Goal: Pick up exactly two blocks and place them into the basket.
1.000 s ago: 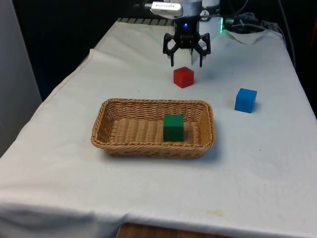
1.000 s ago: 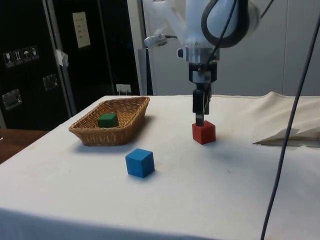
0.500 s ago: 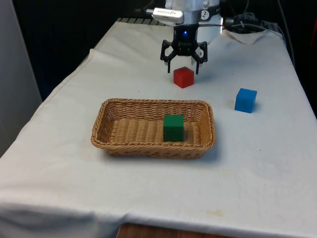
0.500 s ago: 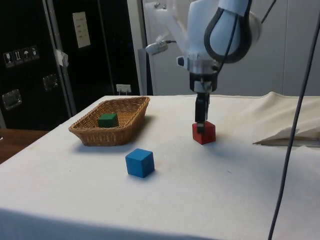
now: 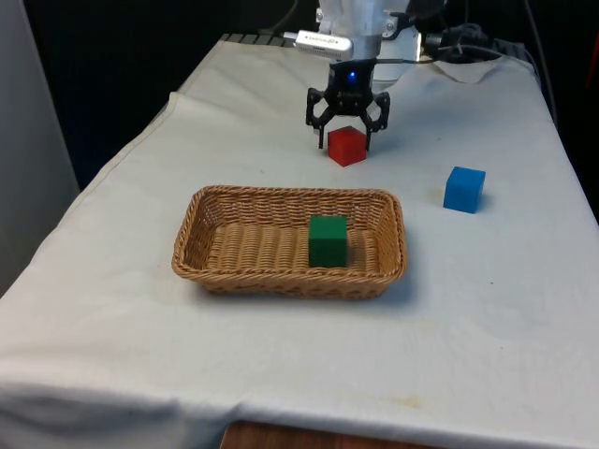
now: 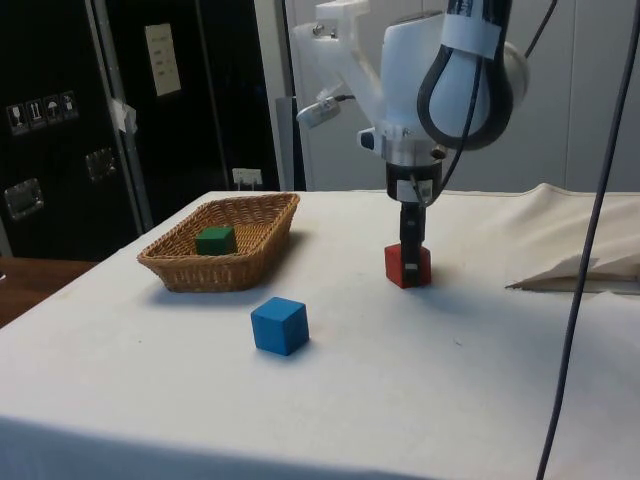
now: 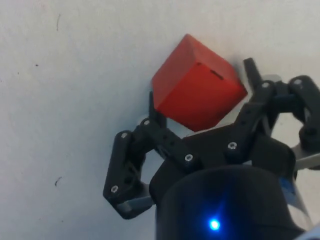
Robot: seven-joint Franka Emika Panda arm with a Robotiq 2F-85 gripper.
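My gripper (image 5: 346, 142) sits spread around the red block (image 5: 347, 146), nothing crowding it. Green block (image 5: 328, 240) is in the basket (image 5: 212, 265); blue block (image 5: 464, 189) well apart.

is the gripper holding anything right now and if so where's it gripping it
Nothing yet. The black gripper straddles the red cube, which sits on the white cloth, unclamped.

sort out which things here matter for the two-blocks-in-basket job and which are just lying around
In the job:
- basket
- green block, already in the basket
- red block, between the end effector fingers
- blue block, a spare candidate

Lying about:
- white cloth
- crumpled cloth at the table's edge
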